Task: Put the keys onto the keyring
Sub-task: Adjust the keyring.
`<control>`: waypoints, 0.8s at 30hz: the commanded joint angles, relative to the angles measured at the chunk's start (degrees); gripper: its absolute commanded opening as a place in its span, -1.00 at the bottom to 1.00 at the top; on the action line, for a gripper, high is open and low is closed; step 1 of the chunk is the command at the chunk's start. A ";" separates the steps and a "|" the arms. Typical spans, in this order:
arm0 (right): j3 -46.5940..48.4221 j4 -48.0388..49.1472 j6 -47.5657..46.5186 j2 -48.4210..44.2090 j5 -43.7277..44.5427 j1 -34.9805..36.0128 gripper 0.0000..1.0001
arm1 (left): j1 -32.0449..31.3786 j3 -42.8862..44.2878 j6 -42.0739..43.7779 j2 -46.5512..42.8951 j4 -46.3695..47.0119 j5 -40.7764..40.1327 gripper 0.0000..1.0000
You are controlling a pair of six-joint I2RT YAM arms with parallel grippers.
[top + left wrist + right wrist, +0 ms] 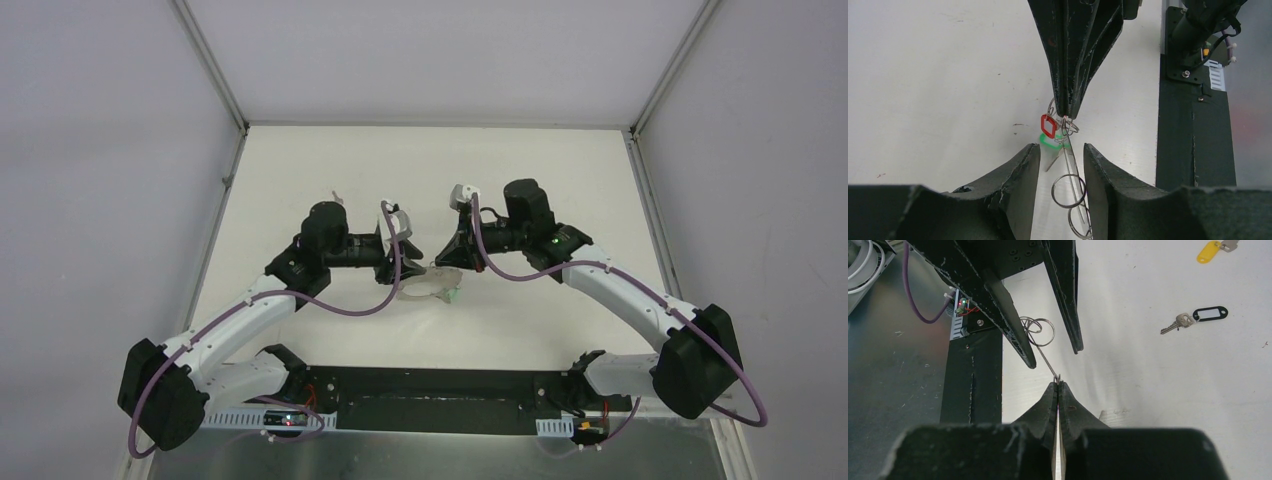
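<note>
My right gripper (1058, 384) (441, 262) is shut on the thin wire of the keyring (1075, 170), pinching it at its fingertips (1066, 111). The wire runs down between the fingers of my left gripper (1062, 152) (414, 268), which stand open round it and round two small metal rings (1052, 191) on it. A red tag (1044, 125), a green tag (1048, 142) (452, 295) and a silver key blade (1052, 162) hang just under the right fingertips. A key with a black tag (1210, 314) and one with a yellow tag (1207, 252) lie apart on the white table.
The black base plate (430, 385) (1193, 150) runs along the near table edge. White walls with metal frame posts (215, 70) close in the back and sides. Purple cables (350, 308) loop off both arms.
</note>
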 commanded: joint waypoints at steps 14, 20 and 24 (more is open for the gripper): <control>0.91 7.61 3.66 0.02 -2.82 0.71 -1.00 | -3.71 -2.19 -5.58 0.67 8.11 -2.24 -0.33; 0.87 7.81 3.74 0.00 -3.16 0.80 -1.00 | -3.89 -2.15 -7.48 0.46 9.33 -4.71 -0.65; 0.82 7.90 3.72 -0.19 -3.27 0.88 -1.00 | -3.89 -1.96 -7.49 0.38 9.37 -4.97 -0.96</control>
